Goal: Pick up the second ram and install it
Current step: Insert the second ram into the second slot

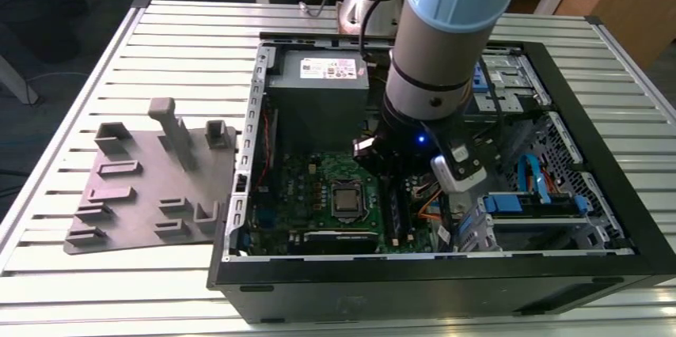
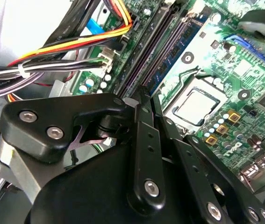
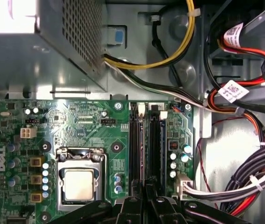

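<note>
The second ram is a dark blue-green strip standing edge-up in a black memory slot on the green motherboard, beside the silver processor. In the first wrist view, the ram runs straight away from my fingertips. My gripper has its black fingers drawn together, with the tips right over the near end of the strip. I cannot tell whether they touch it. In the exterior view, my arm reaches down into the open computer case above the slots.
Bundled cables and a yellow lead crowd the side of the slots away from the processor. The metal power supply box fills the case's far left corner. A grey tray with upright posts lies on the slatted table at the exterior view's left.
</note>
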You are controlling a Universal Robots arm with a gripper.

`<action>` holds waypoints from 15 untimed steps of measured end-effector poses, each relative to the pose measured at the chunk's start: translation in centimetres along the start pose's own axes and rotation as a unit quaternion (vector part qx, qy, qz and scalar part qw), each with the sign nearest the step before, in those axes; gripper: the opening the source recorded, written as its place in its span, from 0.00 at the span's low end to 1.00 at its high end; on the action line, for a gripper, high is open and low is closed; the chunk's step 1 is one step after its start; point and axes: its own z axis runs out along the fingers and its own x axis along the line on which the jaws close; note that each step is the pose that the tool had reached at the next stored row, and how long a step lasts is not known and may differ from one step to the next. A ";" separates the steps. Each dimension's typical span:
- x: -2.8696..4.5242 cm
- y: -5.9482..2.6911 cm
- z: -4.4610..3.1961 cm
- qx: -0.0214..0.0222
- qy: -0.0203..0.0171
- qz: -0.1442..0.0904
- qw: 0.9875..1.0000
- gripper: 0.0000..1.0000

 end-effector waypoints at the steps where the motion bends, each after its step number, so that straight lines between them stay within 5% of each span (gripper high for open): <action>1: 0.00 0.04 0.02 0.000 0.000 0.000 1.000 0.11; 15: 0.02 0.26 0.34 0.000 0.000 0.000 1.000 0.11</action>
